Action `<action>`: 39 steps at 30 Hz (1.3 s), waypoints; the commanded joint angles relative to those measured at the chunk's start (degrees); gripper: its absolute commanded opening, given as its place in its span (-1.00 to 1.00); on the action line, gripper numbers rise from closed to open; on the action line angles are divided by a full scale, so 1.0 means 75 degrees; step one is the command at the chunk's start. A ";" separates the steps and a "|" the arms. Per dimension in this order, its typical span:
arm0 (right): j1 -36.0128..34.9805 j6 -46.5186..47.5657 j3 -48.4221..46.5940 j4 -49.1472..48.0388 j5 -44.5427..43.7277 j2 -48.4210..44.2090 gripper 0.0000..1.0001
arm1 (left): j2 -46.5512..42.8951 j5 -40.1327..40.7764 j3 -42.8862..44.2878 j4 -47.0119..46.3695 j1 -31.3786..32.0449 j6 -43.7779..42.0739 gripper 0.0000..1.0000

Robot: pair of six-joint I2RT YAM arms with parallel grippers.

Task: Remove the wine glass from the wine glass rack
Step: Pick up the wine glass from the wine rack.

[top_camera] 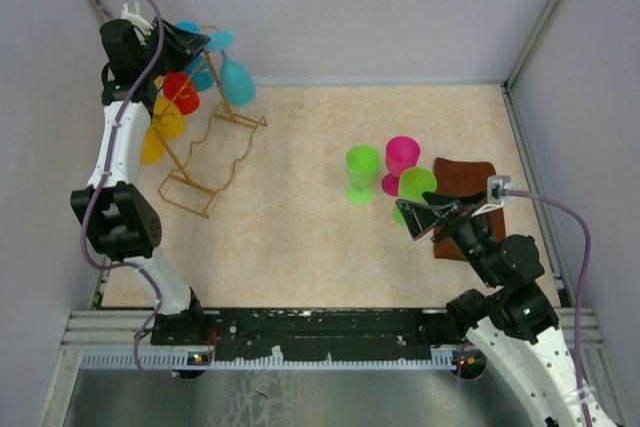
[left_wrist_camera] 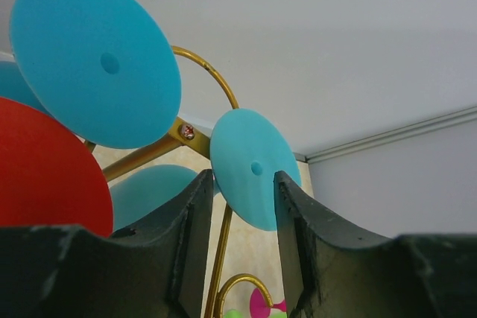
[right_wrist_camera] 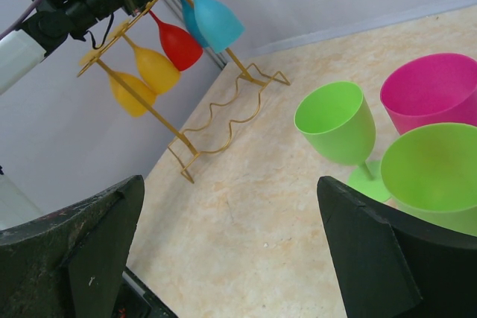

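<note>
The golden wire wine glass rack (top_camera: 214,161) stands at the far left, and shows in the right wrist view (right_wrist_camera: 223,121) too. Blue (top_camera: 237,80), red (top_camera: 182,93) and yellow (top_camera: 167,120) wine glasses hang bowl-down from its arms. My left gripper (top_camera: 195,45) is at the top of the rack. In the left wrist view it (left_wrist_camera: 244,180) is open, its fingers either side of a blue glass's round foot (left_wrist_camera: 250,161) just beyond the tips. A larger blue foot (left_wrist_camera: 93,57) and a red one (left_wrist_camera: 45,169) lie to the left. My right gripper (top_camera: 425,217) is open and empty, high over the table (right_wrist_camera: 229,181).
Two green glasses (top_camera: 362,172) (top_camera: 415,187) and a pink glass (top_camera: 402,159) stand upright right of centre, beside a brown cloth (top_camera: 468,187). They are close ahead of my right gripper, the nearer green one (right_wrist_camera: 335,121). Grey walls enclose the table on three sides.
</note>
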State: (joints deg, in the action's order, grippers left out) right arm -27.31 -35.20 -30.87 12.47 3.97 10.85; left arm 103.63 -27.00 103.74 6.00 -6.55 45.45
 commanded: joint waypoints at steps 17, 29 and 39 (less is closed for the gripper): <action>-0.0003 -0.0032 -0.0225 -0.0050 -0.0136 -0.0063 0.98 | 0.0074 -0.0152 -0.0410 -0.0590 -0.0048 0.0412 -0.26; -0.0003 -0.0051 -0.0238 0.0021 -0.0172 -0.0067 0.98 | -0.0019 -0.0275 -0.0769 -0.1043 -0.0053 0.0970 -0.59; -0.0003 -0.0100 -0.0222 0.0022 -0.0183 -0.0077 0.98 | -0.0215 -0.0349 -0.1178 -0.1585 -0.0045 0.1632 -0.77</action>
State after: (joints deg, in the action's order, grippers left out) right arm -27.31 -35.22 -30.87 14.44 3.11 10.85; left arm 103.68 -28.99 97.21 -3.68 -6.55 55.33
